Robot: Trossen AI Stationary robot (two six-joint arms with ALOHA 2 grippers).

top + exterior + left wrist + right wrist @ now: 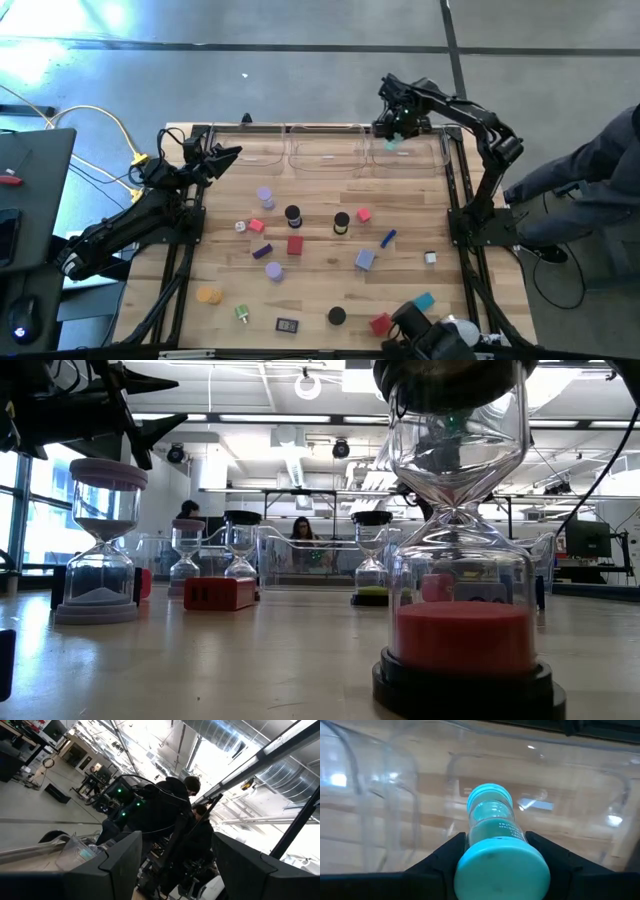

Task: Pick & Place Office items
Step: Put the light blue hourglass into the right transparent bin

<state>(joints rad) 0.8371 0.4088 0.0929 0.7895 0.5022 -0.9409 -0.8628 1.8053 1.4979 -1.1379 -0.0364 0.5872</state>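
- Right gripper [397, 137] was up at the far edge of the table, hanging over the rightmost clear tray [432, 160], clamped on a teal hourglass [494, 837]. Its wrist view showed a finger on each side of the teal cap, with the tray walls underneath.
- Left gripper [228, 154] sat raised near the far-left corner, beside the left tray [262, 157], fingers [117, 865] spread apart with nothing between them.
- Everything else was scattered on the wood table [320, 300]: a lilac-capped timer [265, 196], two black-capped ones [293, 215] side by side mid-table, a red block [295, 245], a blue stick [388, 238], a lavender block [366, 260], an orange cap [208, 296] near the left edge.
- The low view had a red-sand hourglass [461, 550] right up close, and a pink-capped one [98, 540] farther left.
- A person [301, 532] was sitting in the room behind the table.
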